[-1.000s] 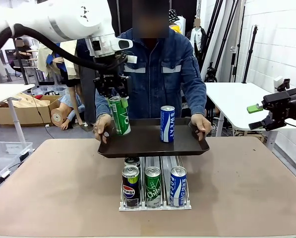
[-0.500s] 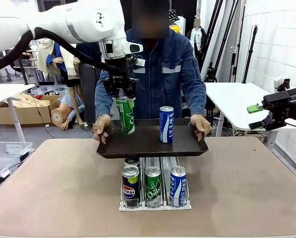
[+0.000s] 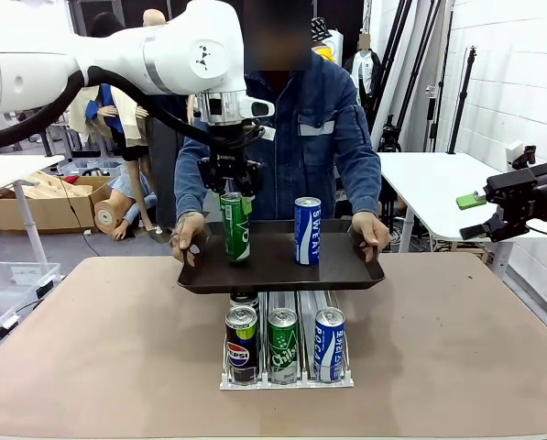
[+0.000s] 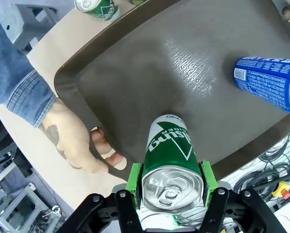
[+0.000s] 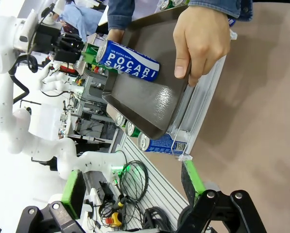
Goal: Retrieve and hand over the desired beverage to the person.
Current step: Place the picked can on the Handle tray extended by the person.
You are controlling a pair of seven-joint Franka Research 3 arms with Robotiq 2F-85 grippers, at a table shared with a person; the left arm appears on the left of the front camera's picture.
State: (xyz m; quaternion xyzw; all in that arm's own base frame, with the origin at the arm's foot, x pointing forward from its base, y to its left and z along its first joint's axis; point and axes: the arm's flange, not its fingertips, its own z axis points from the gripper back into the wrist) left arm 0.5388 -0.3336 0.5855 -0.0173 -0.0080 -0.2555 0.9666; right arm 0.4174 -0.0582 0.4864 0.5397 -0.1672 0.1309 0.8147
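A green can (image 3: 235,227) stands upright on the dark tray (image 3: 346,271) that the person (image 3: 300,137) holds out over the tabletop (image 3: 99,339), with the robot's left hand (image 3: 230,180) clamped on the can's top end. From the wrist, both green pads (image 4: 133,177) press the can's sides just below its rim, and the can's foot appears to meet the tray directly beneath the hand. The fetching looks done and the handover nearly so; what seems left is to let go and lift clear. A blue can (image 3: 307,230) already stands on the tray, off to the side of the hand, apart from the green one. Below the tray, more cans wait in the rack (image 3: 287,380) on the tabletop. The person's fingers (image 4: 103,145) curl over the tray edge close beside the held can. The right hand (image 3: 479,213) hangs idle, well away at the far side, its pads spread wide with nothing between them.
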